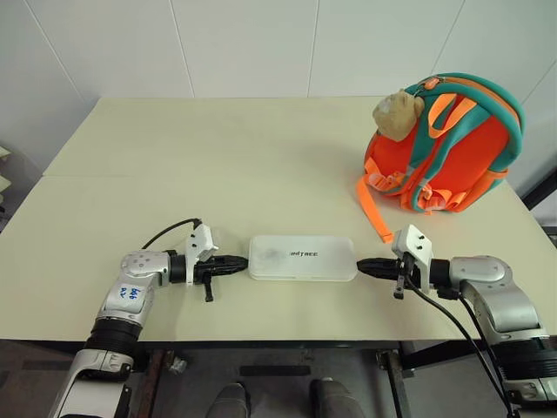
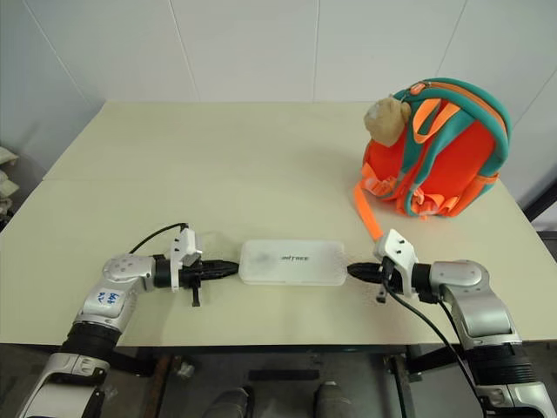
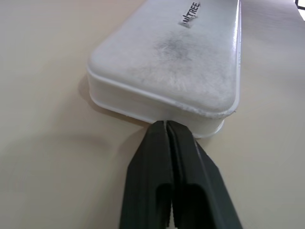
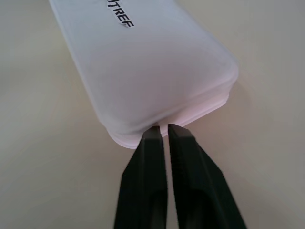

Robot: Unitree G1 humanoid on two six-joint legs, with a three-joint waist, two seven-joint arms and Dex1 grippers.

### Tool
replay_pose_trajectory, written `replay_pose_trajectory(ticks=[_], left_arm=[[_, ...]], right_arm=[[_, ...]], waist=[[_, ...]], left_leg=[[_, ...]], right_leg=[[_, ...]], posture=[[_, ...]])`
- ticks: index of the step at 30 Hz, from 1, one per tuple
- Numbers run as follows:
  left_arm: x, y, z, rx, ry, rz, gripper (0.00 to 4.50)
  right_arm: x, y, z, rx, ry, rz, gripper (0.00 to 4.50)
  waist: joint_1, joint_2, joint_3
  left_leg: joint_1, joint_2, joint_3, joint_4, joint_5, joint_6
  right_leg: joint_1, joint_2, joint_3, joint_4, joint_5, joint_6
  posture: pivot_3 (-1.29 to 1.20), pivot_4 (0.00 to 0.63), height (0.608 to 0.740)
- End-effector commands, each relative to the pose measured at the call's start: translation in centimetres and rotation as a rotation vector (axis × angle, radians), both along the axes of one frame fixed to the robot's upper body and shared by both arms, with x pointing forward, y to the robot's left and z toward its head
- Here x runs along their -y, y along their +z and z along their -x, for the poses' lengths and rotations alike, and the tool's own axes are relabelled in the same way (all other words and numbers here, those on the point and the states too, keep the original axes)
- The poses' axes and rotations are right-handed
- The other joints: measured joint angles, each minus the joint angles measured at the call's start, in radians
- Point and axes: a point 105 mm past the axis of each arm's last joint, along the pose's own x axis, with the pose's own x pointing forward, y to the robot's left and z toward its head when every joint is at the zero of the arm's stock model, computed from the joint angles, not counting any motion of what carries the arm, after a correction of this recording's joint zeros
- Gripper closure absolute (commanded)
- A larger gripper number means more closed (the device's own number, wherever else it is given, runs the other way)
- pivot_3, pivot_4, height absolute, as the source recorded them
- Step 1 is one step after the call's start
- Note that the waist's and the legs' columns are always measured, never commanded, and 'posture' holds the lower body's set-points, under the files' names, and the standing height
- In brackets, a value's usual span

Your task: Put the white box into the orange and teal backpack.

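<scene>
The white box (image 1: 302,258) lies flat near the table's (image 1: 174,157) front edge, with the left gripper (image 1: 240,261) and right gripper (image 1: 365,266) each nosed up to a short end. Both have their fingers nearly pressed together, just a sliver of gap, and I honestly can't tell if they're pinching the rim or only touching it. I'd squeeze evenly from both ends and keep it level, since the orange and teal backpack (image 1: 452,148) sits well apart at the back right corner.
</scene>
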Motion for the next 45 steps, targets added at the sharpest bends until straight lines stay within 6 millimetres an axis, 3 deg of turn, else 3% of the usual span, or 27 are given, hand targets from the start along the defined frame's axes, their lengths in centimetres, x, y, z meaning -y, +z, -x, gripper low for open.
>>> replay_pose_trajectory(ticks=[1,6,10,11,17,28,33,38,45], left_arm=[[-1.7,0.7,-0.2,-0.030,0.095,-0.008,3.03],[-4.7,1.9,0.4,-0.100,0.150,-0.001,1.50],[-6.4,2.2,0.5,-0.272,0.208,0.033,0.27],[-6.3,2.4,0.4,-0.321,0.206,0.061,0.04],[-4.5,3.2,-0.6,-0.513,0.209,0.188,0.04],[-1.6,1.2,-1.0,-0.731,0.241,0.190,0.04],[0.2,1.7,-1.6,-0.832,0.253,0.283,0.04],[1.5,2.1,-0.7,-1.032,0.224,0.334,0.04],[2.0,1.7,0.8,-1.137,0.204,0.288,0.04]], right_arm=[[1.0,1.3,-0.6,0.045,-0.023,0.020,2.94],[3.7,2.5,-0.8,0.036,-0.059,0.070,1.27],[3.9,2.9,-0.4,0.000,-0.025,0.076,0.00],[3.4,2.9,-0.3,-0.023,-0.006,0.060,0.00],[2.1,2.2,0.4,-0.163,0.059,0.033,0.00],[-0.5,1.6,-0.1,-0.191,0.150,0.047,0.00],[-2.0,1.7,0.0,-0.178,0.207,0.031,0.00],[-2.9,1.6,-0.1,-0.166,0.226,0.028,0.00],[-3.4,1.4,-0.2,-0.157,0.232,0.019,0.00]], waist=[[-0.001,0.000,0.000],[0.000,0.000,0.000],[-0.001,0.000,0.000],[-0.001,0.000,0.000],[0.000,0.000,0.000],[0.000,0.000,0.000],[0.007,0.000,0.000],[0.000,0.000,0.000],[-0.002,0.000,0.000]], left_leg=[[0.000,0.000,0.000,0.000,0.000,0.000],[0.000,0.000,0.000,0.000,0.000,0.000],[0.000,0.000,0.000,-0.001,0.000,0.000],[0.000,0.000,0.000,-0.001,0.000,0.000],[-0.001,0.000,0.000,0.000,0.000,0.000],[-0.001,0.000,0.000,0.000,0.000,0.000],[-0.001,-0.001,-0.001,0.002,0.000,0.000],[-0.001,-0.001,-0.001,0.002,0.000,0.000],[-0.001,-0.001,-0.001,0.001,0.000,0.000]], right_leg=[[0.000,0.000,0.000,0.000,0.000,0.000],[0.000,0.000,0.000,0.000,0.000,0.000],[0.000,0.000,0.000,-0.001,0.000,0.000],[0.000,0.000,0.000,-0.001,0.000,0.000],[0.000,0.000,0.000,-0.001,0.000,0.000],[-0.001,0.000,0.000,0.000,0.000,0.000],[0.001,0.000,-0.001,-0.001,0.000,0.001],[0.001,0.000,-0.001,-0.001,0.001,0.002],[0.000,0.000,-0.001,-0.001,0.000,0.002]], posture=[[0.00,0.150,0.740],[0.00,0.150,0.740],[0.00,0.150,0.740],[0.00,0.150,0.740],[0.00,0.150,0.740],[0.00,0.150,0.740],[0.00,0.150,0.740],[0.00,0.150,0.740],[0.00,0.150,0.740]])
